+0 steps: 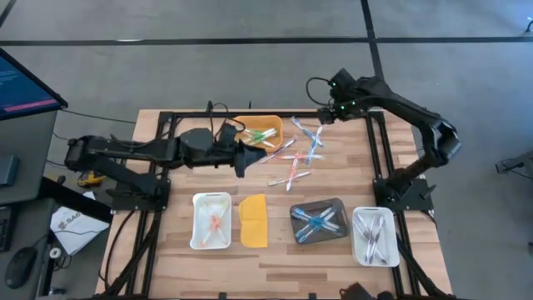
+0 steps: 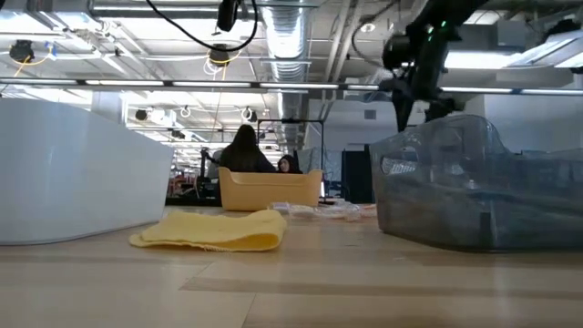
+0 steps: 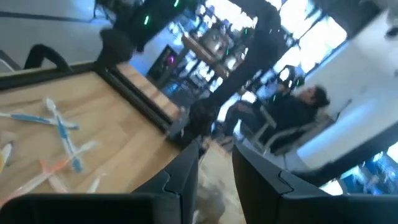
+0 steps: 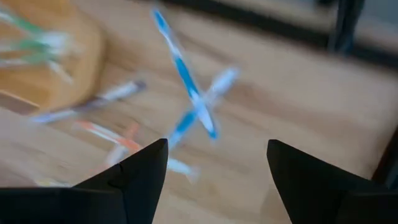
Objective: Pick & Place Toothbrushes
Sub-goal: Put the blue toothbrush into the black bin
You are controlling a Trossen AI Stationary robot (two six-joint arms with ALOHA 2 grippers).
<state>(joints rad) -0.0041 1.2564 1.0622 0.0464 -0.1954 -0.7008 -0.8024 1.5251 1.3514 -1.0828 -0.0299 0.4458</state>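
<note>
Several loose toothbrushes (image 1: 298, 157), blue, pink and white, lie flat on the wooden table right of centre. My right gripper (image 4: 217, 163) hangs open above two crossed blue toothbrushes (image 4: 189, 99) at the far end of that pile, pointing steeply down and touching nothing. In the high view it is my right gripper (image 1: 327, 112) near the far frame bar. My left gripper (image 1: 250, 157) reaches in level from the left, beside the yellow tray (image 1: 258, 132). Its fingers (image 3: 185, 177) stand a little apart with nothing between them.
The yellow tray at the far side holds green toothbrushes. Along the near side stand a white tray (image 1: 211, 221) with orange ones, a folded yellow cloth (image 1: 253, 221), a dark tray (image 1: 319, 221) with blue ones and a clear tray (image 1: 375, 236) with white ones. A black frame (image 1: 379, 142) borders the table.
</note>
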